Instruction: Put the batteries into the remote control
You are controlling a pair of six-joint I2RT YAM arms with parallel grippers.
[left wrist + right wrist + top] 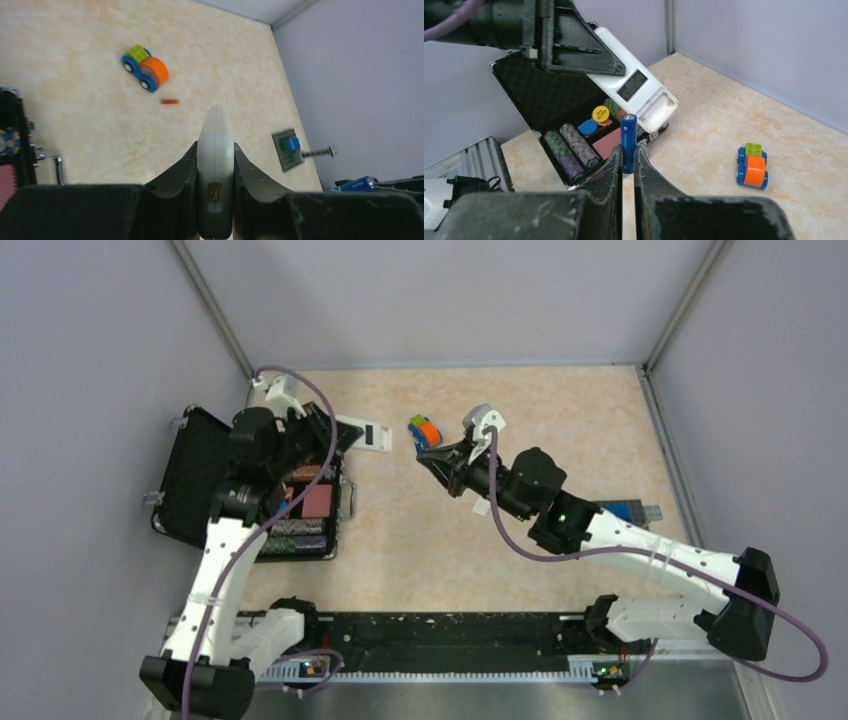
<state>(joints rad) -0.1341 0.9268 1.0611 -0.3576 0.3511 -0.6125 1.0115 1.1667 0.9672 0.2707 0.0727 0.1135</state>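
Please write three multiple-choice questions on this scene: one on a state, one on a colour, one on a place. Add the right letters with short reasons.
1. The black case is: A) shut B) open C) upside down
2. The battery held by the right gripper is: A) blue B) green C) yellow
3. The orange-red battery lies: A) in the case B) in the right gripper C) on the table by the toy car

Answers: 1 B, chips show inside; 2 A, its casing is blue; 3 C, it lies near the car.

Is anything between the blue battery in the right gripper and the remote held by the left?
Nothing visible: open air separates the blue battery from the remote control; the toy car sits off to the side.
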